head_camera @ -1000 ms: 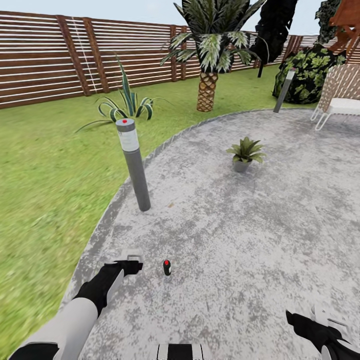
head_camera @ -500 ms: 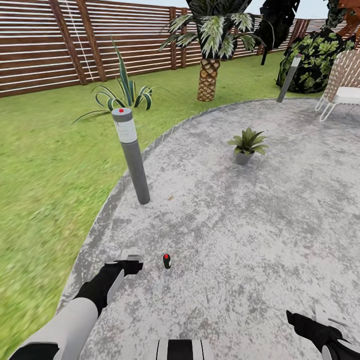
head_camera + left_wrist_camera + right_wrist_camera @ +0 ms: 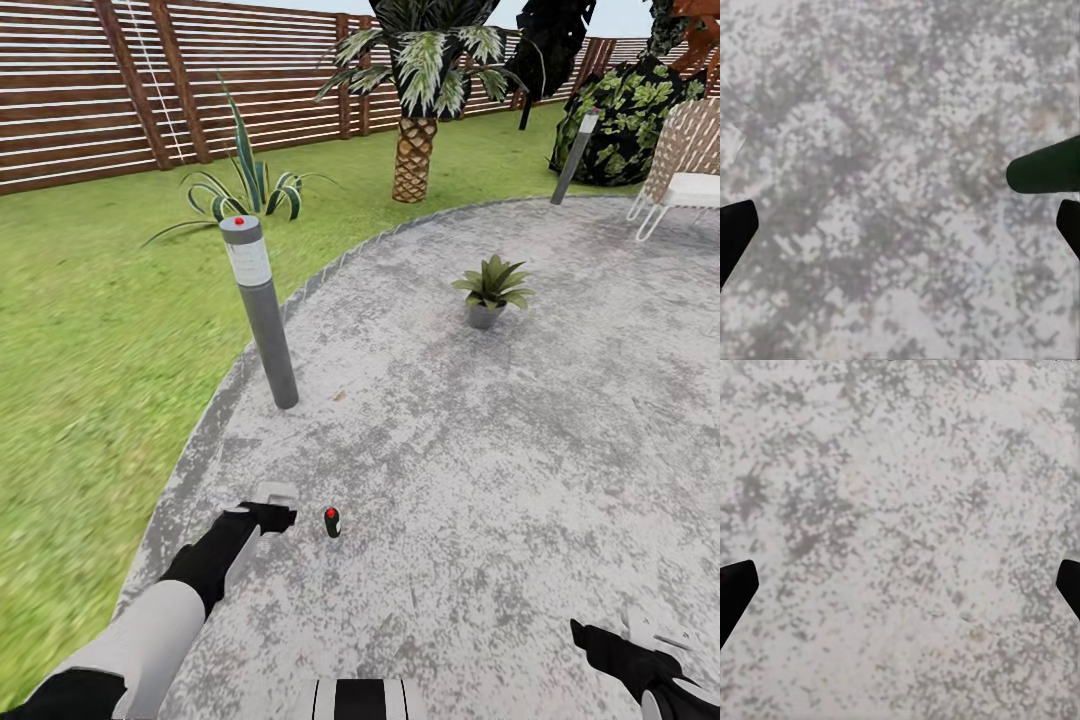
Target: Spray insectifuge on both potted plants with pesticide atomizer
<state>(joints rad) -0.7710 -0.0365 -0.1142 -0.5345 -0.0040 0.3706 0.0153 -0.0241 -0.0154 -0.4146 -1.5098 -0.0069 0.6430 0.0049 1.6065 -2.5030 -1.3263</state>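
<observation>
atomizer point(image 3: 332, 521) stands upright on the patio point(image 3: 520, 450), just beside the left gripper point(image 3: 283, 517), whose jaws are spread; centre them around the bottle before closing, so it isn't tipped.

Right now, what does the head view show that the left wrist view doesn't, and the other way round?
Head view adds the surroundings: bollard lamp, one potted plant, lawn, fence, palm, and the left arm beside the standing pesticide atomizer. Left wrist view adds the close-up: jaws wide apart, the bottle's dark green body at the picture's edge near one tip. Both share the atomizer and the mottled patio.
</observation>
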